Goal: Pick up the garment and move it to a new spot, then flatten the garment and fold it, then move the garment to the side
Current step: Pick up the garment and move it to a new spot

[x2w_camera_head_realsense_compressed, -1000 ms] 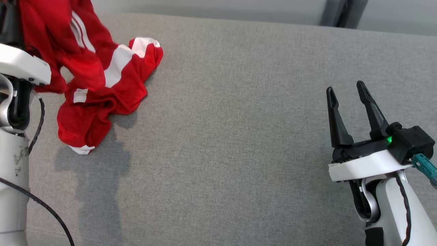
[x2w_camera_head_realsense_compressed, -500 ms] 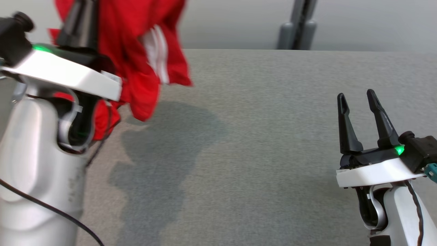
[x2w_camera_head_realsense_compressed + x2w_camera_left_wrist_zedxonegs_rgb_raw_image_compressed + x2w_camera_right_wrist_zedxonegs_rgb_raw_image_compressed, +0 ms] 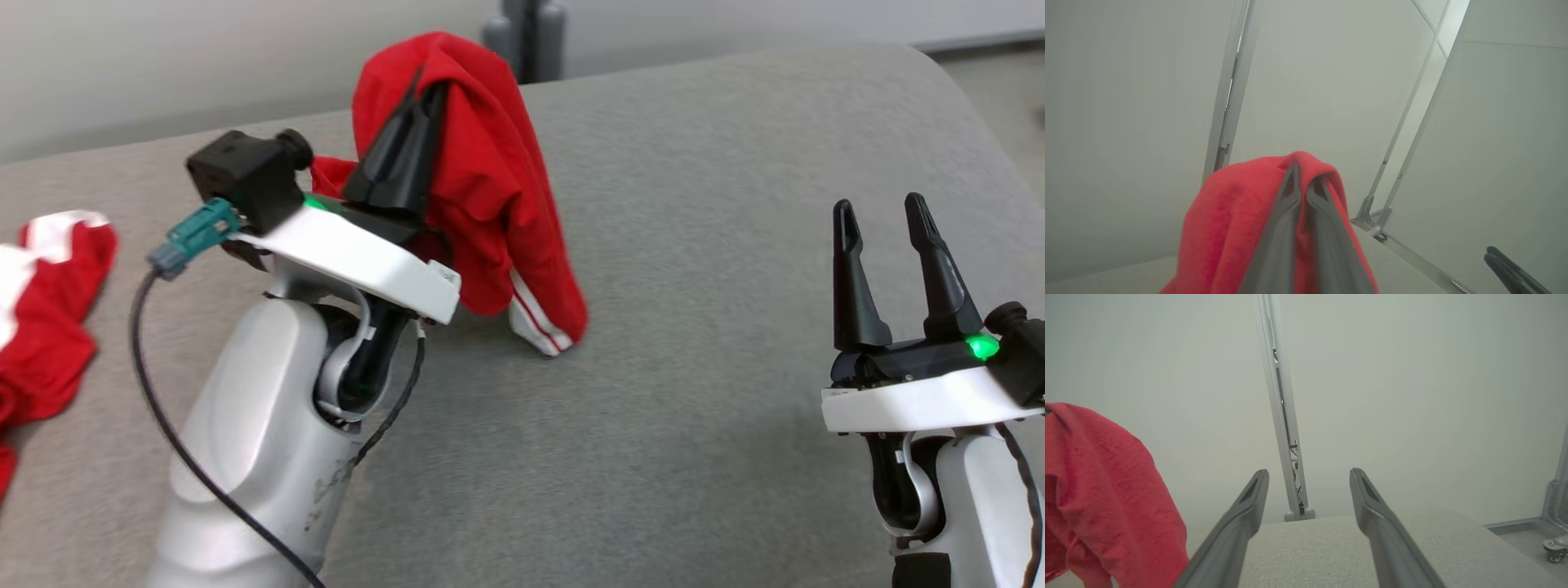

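Two tools are mine, one on each arm. My left tool (image 3: 426,88) is pinched tight on the red garment (image 3: 490,188) and holds it up over the gray desk (image 3: 694,204). This tool points up and away from me. The red cloth goes over its tips like a hood and hangs down the far side. The low end has white stripes, and that end touches the desk. From my left wrist I see the two fingers (image 3: 1284,228) pressed together, with red cloth on both sides of them.

My right tool (image 3: 878,206) is spread wide and holds nothing. It hangs over the right part of the desk, well apart from the garment. A small green light (image 3: 982,347) glows on it.

More red and white cloth (image 3: 45,310) lies on the desk at my far left, apart from the piece I hold. I cannot tell if it is part of the same garment. A gray post (image 3: 531,24) stands behind the desk, by a pale wall (image 3: 163,57).
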Robot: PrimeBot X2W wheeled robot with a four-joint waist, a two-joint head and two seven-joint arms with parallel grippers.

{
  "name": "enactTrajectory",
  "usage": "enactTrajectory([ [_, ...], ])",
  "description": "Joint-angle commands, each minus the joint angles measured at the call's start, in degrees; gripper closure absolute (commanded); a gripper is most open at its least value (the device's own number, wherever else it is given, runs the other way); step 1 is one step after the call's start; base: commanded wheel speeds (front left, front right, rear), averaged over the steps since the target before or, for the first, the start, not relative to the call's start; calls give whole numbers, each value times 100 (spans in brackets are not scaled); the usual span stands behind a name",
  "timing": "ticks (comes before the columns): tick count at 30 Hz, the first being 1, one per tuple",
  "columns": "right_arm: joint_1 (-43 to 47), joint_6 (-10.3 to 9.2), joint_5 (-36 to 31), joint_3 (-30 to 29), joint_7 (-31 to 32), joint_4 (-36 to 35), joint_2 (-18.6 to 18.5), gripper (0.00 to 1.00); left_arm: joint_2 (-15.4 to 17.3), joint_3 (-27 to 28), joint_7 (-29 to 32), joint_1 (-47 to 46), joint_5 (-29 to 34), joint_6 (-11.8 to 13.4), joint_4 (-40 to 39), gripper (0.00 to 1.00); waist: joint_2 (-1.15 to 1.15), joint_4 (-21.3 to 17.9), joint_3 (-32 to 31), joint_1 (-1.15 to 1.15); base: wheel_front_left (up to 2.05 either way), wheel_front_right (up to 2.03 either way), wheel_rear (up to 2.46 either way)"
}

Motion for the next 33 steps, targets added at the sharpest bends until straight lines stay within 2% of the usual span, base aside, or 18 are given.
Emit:
enactTrajectory([
  [1, -51, 1, 55, 8, -31, -42, -18, 0, 24, -45, -118, -143, 49, 42, 115, 100, 0, -449, 286, 0, 0, 0, 0],
  [8, -101, 1, 215, 31, -31, -95, -19, 0, 1, -461, -672, -537, 233, 150, 1086, 100, 0, -1038, 526, 0, 0, 0, 0],
  [14, -76, 1, 295, 38, -32, -94, -18, 0, -4, -722, -893, -792, 174, 156, 1999, 100, 0, -1235, 582, 0, 0, 0, 0],
  [15, -69, 1, 303, 32, -31, -94, -18, 0, 2, -786, -877, -820, 215, 180, 2157, 85, 0, -1236, 581, 0, 0, 0, 0],
  [16, -63, 1, 306, 18, -31, -95, -18, 0, 5, -848, -912, -874, 299, 215, 2286, 36, 0, -1230, 581, 0, 0, 0, 0],
  [17, -62, 1, 303, 9, -31, -90, -18, 0, 5, -892, -866, -894, 250, 224, 2425, 0, 0, -1218, 579, 0, 0, 0, 0],
  [25, -16, 1, 177, 35, -31, -27, -19, 0, 17, -883, -1210, -989, 230, 233, 2775, 0, 0, -799, 384, 0, 0, 0, 0],
  [33, 98, 1, -4, 58, -31, 29, -22, 0, 193, -430, -1292, -583, 320, 306, 2298, 0, 0, -231, 70, 0, 0, 0, 0],
])
